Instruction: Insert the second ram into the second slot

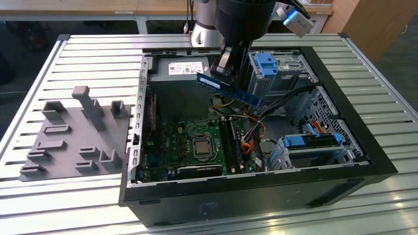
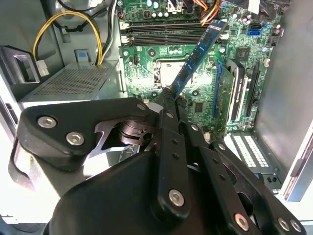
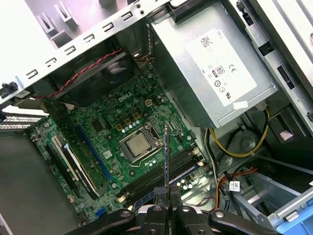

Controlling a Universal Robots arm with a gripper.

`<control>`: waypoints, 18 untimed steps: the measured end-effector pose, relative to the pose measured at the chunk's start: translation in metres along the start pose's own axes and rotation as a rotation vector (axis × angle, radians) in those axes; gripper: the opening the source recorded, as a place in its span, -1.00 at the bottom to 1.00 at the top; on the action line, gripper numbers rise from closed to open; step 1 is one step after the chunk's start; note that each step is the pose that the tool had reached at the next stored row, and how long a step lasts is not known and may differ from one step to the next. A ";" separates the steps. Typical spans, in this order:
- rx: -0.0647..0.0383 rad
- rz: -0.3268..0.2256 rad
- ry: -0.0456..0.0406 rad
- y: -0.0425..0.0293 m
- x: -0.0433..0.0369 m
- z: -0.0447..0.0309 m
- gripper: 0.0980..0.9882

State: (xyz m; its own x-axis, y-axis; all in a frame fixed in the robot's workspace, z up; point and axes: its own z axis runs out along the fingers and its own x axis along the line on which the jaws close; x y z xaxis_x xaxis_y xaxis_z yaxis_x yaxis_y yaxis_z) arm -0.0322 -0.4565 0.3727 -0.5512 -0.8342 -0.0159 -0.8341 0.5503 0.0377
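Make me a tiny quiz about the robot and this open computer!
1. True or false: the gripper holds the ram.
2. Where is the ram? A) pushed into a slot B) in the air over the motherboard C) on the grey tray
3. Fill the gap: the drive clips are ___.
Key: 1 true; 2 B; 3 blue.

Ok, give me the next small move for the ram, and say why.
Probably ease the gripper down toward the slots, levelling the ram on the way. The gripper is shut on the ram, which hangs in the air above the motherboard, apart from the slots. In the exterior view it sits tilted, with one end lower.
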 end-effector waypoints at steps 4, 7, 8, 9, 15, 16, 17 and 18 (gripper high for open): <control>0.000 0.018 -0.0006 0.0000 0.0000 0.0000 -0.91; 0.001 0.033 -0.0012 0.0000 0.0000 0.0000 -0.91; 0.001 0.038 -0.0014 0.0000 0.0000 0.0000 -0.91; 0.001 0.042 -0.0016 0.0000 0.0000 0.0000 -0.91; 0.001 0.072 -0.0027 0.0000 0.0000 0.0000 -0.91; 0.001 0.077 -0.0029 0.0000 0.0000 0.0000 -0.91; 0.001 0.082 -0.0030 0.0000 0.0000 0.0000 -0.91; 0.001 0.087 -0.0032 0.0000 0.0000 0.0000 -0.91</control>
State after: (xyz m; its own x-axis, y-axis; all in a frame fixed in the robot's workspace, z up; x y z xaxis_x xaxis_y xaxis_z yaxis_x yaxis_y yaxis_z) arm -0.0322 -0.4565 0.3727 -0.6217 -0.7831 -0.0159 -0.7830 0.6208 0.0378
